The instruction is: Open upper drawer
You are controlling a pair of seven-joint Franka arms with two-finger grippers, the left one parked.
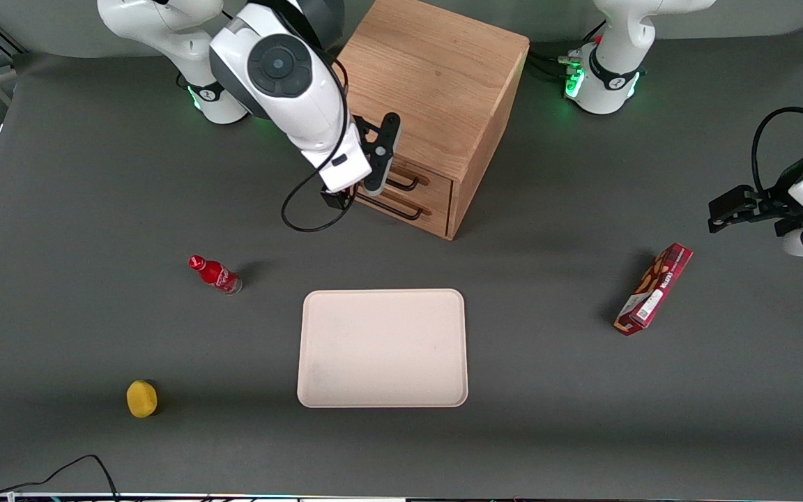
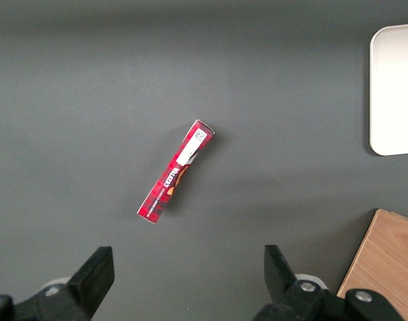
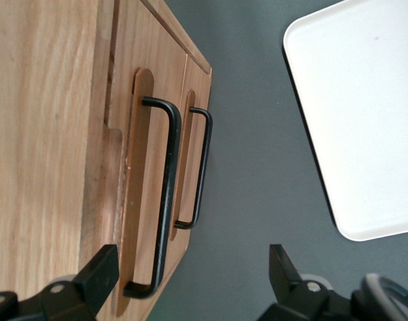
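The oak cabinet (image 1: 436,84) stands at the back of the table, its two drawer fronts facing the working arm's end. The upper drawer (image 1: 436,183) looks shut, and its long black wire handle (image 1: 405,183) lies just above the lower drawer's handle (image 1: 391,207). My gripper (image 1: 356,192) hangs above the drawer fronts, open. In the right wrist view the upper handle (image 3: 167,200) runs beside the lower one (image 3: 202,167). The gripper (image 3: 192,271) is well above both handles, and nothing is held.
A cream tray (image 1: 382,347) lies nearer the front camera than the cabinet. A small red bottle (image 1: 215,274) and a yellow round thing (image 1: 141,398) lie toward the working arm's end. A red snack box (image 1: 654,288) lies toward the parked arm's end.
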